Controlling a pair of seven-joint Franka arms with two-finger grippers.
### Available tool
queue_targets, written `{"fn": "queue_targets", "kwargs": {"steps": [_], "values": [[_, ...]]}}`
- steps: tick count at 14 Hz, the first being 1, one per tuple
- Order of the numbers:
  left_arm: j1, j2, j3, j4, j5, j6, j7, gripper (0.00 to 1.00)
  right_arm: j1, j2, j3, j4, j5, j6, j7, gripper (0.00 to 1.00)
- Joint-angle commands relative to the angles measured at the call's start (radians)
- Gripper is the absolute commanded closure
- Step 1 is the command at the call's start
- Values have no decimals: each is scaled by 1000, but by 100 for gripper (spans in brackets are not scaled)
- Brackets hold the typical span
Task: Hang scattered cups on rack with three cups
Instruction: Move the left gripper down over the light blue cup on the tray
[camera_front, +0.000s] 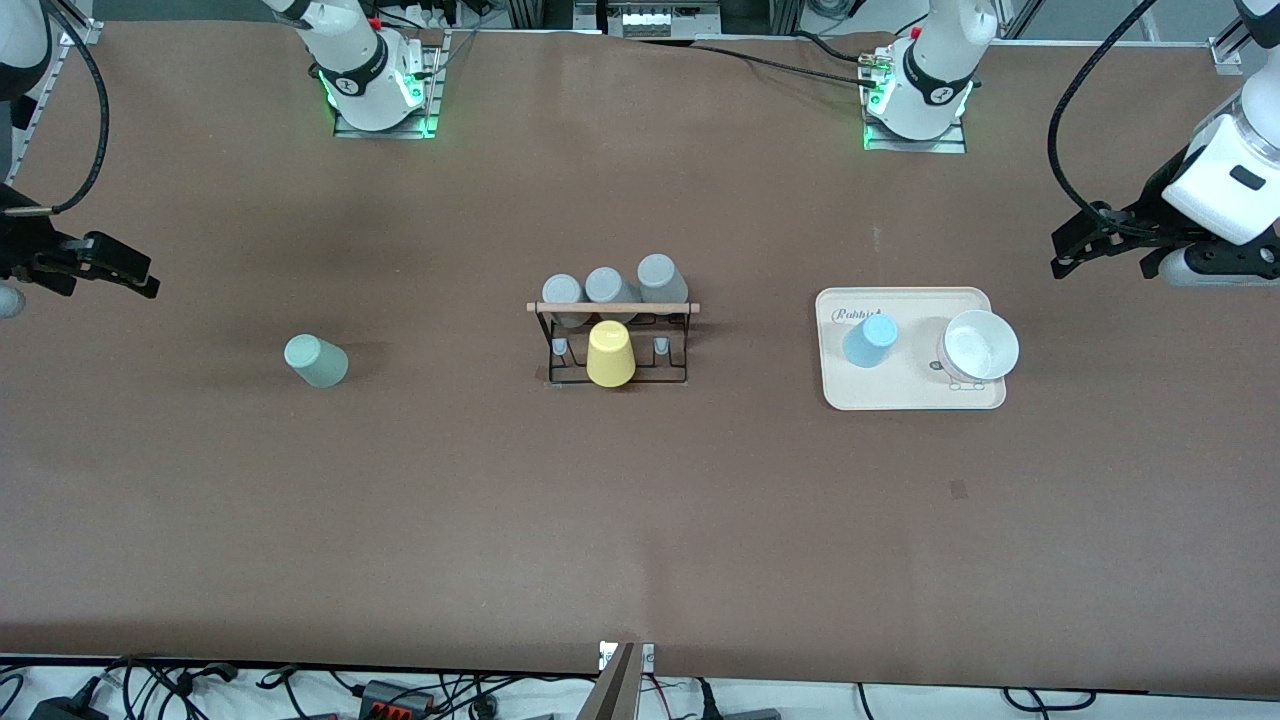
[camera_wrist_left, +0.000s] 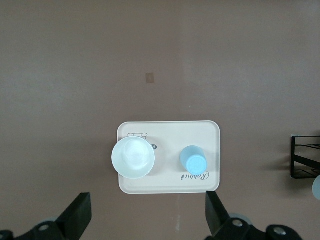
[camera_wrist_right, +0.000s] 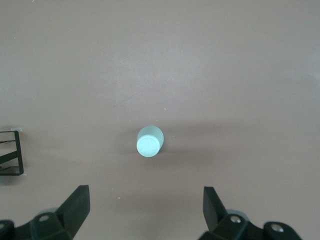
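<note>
The sage green cup stands upside down on the bare table toward the right arm's end; it also shows in the right wrist view. The light blue cup stands upside down on the cream tray; it also shows in the left wrist view. The black wire rack with its wooden rod stands mid-table and holds three grey cups and a yellow cup. My right gripper is open and empty above the table near the sage cup. My left gripper is open and empty above the table beside the tray.
A white bowl sits on the tray beside the blue cup, toward the left arm's end. A small tape mark lies on the table nearer to the front camera than the tray. The rack's corner shows in the left wrist view.
</note>
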Motion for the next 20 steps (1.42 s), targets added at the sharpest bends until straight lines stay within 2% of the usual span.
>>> {"fn": "queue_targets", "kwargs": {"steps": [1, 7, 9, 16, 18, 20], "values": [[-2, -11, -1, 12, 12, -22, 2, 0, -2, -37, 3, -32, 0, 1, -13, 0], [-2, -7, 0, 13, 10, -29, -2, 0, -2, -39, 3, -31, 0, -1, -13, 0], [-5, 3, -1, 12, 10, -84, 0, 0, -2, -37, 5, -31, 0, 1, -13, 0], [-22, 130, -27, 22, -7, -225, 24, 0, 0, -35, 5, -29, 0, 2, -13, 0], [-25, 130, -57, -8, -5, -228, 20, 0, 0, -34, 5, -29, 0, 2, -14, 0], [-24, 115, -87, -80, -3, -196, 14, 0, 0, -32, 5, -29, 0, 4, -13, 0]]}}
